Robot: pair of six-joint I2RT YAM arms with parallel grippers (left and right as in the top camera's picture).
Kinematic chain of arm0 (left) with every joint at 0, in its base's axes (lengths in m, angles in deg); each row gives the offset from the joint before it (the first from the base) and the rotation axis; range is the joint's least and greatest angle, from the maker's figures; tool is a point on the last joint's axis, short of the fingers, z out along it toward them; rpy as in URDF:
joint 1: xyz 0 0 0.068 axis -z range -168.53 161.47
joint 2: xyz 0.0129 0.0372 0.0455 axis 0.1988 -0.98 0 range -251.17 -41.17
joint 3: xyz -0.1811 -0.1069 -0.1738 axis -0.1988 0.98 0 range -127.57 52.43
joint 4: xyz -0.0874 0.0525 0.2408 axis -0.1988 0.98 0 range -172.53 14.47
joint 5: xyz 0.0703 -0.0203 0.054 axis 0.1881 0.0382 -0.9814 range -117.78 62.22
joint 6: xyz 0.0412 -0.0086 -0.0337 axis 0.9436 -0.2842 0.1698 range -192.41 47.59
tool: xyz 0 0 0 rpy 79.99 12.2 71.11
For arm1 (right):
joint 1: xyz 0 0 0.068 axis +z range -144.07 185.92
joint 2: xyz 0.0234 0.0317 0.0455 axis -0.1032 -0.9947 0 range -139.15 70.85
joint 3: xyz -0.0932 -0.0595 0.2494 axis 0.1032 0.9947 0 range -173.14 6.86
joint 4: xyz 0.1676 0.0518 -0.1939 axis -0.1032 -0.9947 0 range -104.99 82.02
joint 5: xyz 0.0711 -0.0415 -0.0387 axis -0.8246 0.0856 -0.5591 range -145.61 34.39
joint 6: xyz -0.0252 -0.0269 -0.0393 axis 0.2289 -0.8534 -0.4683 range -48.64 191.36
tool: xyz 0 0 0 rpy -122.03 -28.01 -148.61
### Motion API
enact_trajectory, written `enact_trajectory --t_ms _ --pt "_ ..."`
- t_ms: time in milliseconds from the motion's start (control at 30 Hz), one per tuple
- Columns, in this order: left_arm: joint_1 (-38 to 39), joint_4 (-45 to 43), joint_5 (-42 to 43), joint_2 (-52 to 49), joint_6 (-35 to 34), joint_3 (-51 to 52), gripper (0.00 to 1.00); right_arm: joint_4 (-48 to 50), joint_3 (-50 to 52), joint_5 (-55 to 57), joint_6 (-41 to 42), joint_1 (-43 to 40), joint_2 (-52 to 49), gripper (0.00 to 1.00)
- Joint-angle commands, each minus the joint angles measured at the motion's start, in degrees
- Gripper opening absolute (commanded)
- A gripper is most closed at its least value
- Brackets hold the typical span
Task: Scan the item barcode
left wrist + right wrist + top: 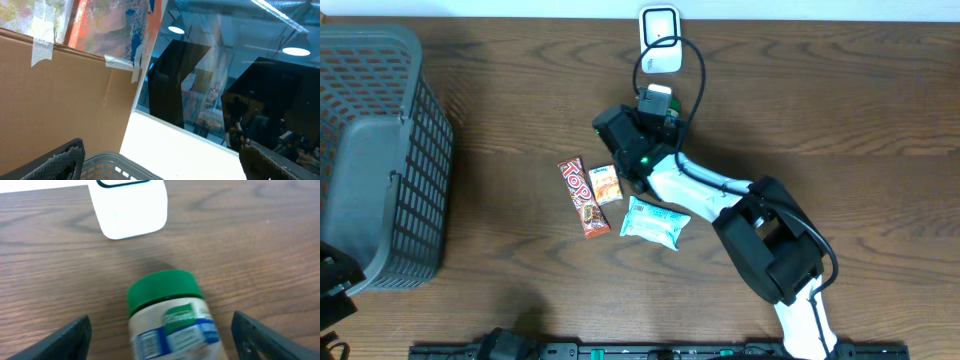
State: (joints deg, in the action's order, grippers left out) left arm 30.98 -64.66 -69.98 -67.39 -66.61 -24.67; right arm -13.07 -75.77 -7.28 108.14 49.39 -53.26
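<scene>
Right wrist view: the right pincer [162,340] stands wide, fingers [70,337] clear of the green-lidded jar [167,315] lying between them on the worktop [250,240], lid towards the white scanner [131,207] just ahead; left pincer [165,162] gapes wide over the basket [115,167] rim

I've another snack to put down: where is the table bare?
Bare: the wide strip between basket and chocolate bar, and the top right corner beyond the scanner. Crowded: the middle, with other packets, jar and right gripper.
</scene>
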Motion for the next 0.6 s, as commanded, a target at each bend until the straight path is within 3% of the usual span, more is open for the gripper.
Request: enact_trajectory --t_ms 0,67,233,567 --pt "-0.1 -0.1 -0.5 0.5 -0.5 0.3 0.98 0.4 0.0 4.2 -2.8 2.2 2.1 0.78" --pt "-0.1 -0.1 -0.5 0.5 -0.5 0.3 0.98 0.4 0.0 4.1 -4.2 3.2 2.1 0.8" --pt "-0.1 -0.1 -0.5 0.5 -0.5 0.3 0.98 -0.3 0.0 0.7 -4.7 4.3 2.8 0.97" --pt "-0.1 -0.1 -0.5 0.5 -0.5 0.3 0.98 -4.3 0.0 -9.0 -2.5 -2.2 2.2 0.88"
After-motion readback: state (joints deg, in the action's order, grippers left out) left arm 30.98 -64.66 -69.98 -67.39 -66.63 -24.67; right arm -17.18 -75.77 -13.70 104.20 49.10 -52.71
